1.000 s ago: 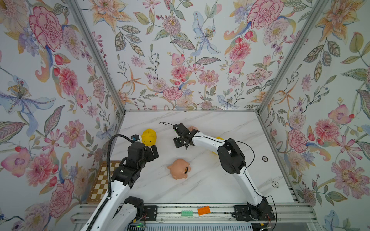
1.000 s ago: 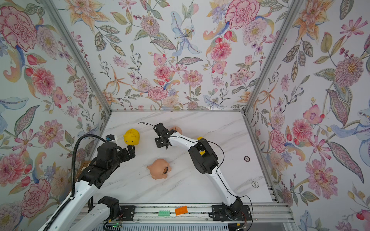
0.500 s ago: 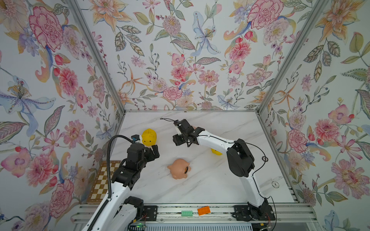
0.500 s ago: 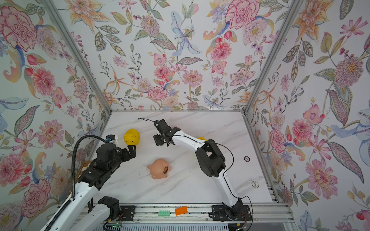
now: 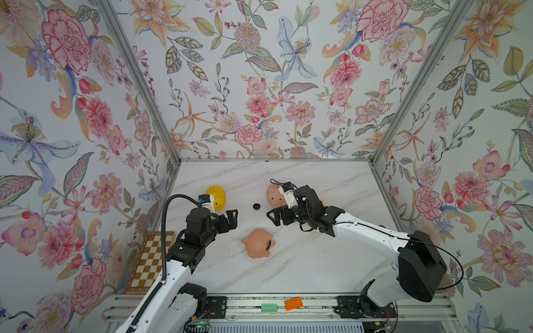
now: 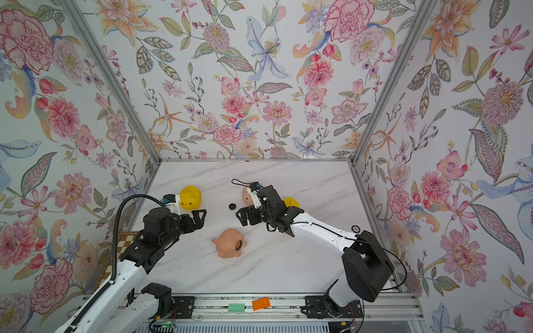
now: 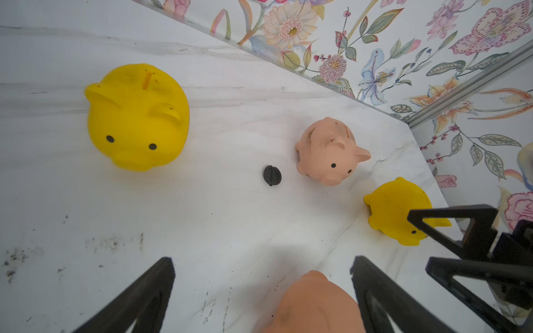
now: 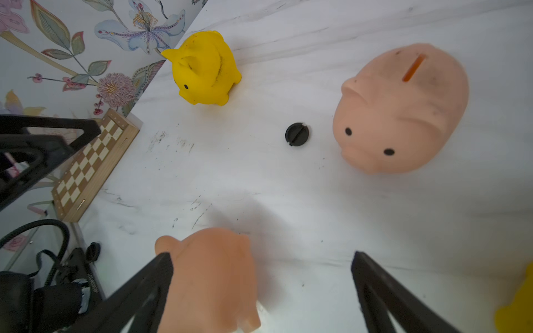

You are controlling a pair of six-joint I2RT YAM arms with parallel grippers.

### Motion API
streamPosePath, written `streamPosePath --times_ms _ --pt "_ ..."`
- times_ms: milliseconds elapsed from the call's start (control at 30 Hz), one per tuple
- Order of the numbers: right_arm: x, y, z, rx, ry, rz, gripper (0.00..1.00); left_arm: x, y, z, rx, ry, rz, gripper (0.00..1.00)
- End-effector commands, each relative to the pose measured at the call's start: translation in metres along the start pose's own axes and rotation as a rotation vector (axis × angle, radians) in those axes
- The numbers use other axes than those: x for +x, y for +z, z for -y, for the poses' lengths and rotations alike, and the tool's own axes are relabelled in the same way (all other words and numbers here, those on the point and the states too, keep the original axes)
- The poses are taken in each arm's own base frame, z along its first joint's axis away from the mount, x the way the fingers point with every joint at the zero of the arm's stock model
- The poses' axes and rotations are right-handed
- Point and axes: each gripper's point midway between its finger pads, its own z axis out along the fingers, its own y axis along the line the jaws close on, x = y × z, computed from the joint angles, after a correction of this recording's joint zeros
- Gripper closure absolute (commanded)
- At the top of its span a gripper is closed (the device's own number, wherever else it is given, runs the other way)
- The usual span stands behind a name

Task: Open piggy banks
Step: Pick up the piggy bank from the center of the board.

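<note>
Down at the front rail, a green block and an orange tag sit side by side. By the left wall there's a chessboard lying on the edge of the marble counter.

On the counter, the nearest task piece is the tipped pink piggy bank. It's lying on its side, with its round belly hole turned toward the right arm's side.

Just past it the two arms face each other. The left tool hovers with its fingers spread wide and nothing between them, clear of the pig. The right tool is opposite, also spread wide and empty, above bare counter.

A little further back, a small black plug lies loose on the marble. It's between two pigs and closer to the pink one.

That's the upright pink piggy bank, standing on its feet, coin slot on top and snout toward the front. The right wrist partly covers it in both top views.

Over by the left wall stands the left yellow piggy bank, also upright, just behind the left wrist.

The right yellow piggy bank is tucked behind the right arm. Only a sliver shows in a top view, but the left wrist view has it standing on the counter.

Behind everything is the floral back wall.
</note>
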Motion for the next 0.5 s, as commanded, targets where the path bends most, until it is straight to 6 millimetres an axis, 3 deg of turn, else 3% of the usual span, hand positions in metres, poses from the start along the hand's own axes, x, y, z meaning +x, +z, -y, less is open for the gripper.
streamPosePath --times_ms 0,133,267,467 --pt "0.012 -0.018 -0.022 -0.120 0.099 0.030 0.01 0.008 0.009 0.014 0.091 -0.019 -0.037 0.01" --pt "0.046 -0.032 -0.038 -0.248 0.158 0.048 0.01 0.021 0.020 0.021 0.140 -0.037 -0.103 0.01" --pt "0.074 -0.030 -0.047 -0.350 0.230 0.051 0.02 0.033 0.026 0.023 0.162 -0.044 -0.165 0.01" --pt "0.093 -0.016 -0.079 -0.446 0.214 0.007 0.04 0.051 0.028 0.027 0.208 -0.059 -0.241 0.01"
